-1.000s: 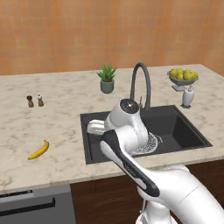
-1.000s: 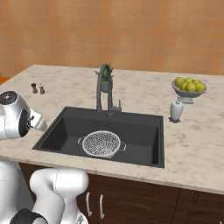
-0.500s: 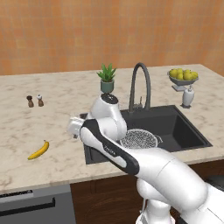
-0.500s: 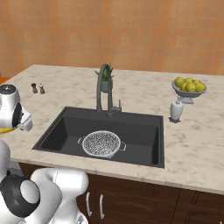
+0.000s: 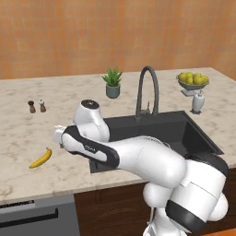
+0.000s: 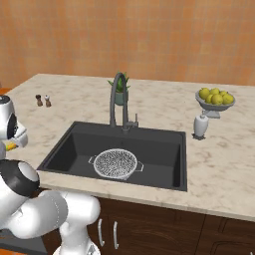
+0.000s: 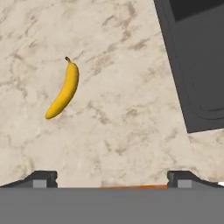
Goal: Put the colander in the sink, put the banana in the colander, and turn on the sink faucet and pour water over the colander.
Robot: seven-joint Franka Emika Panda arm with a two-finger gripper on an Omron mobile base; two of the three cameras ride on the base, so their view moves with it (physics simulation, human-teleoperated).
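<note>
1 of 3 steps looks done: colander (image 6: 115, 163) sits in the sink (image 6: 164, 149) | arm has swung from over the basin out left | hand (image 7: 111, 177) released, above tabletop (image 7: 131, 109) | banana (image 7: 64, 90) near tabletop's front edge, untouched, likely next.

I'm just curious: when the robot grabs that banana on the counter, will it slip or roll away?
The banana lies flat on its curved side, so it probably won't roll, though it might spin if nudged. It looks small and likely light. Its smooth skin could slip between narrow fingers.
</note>
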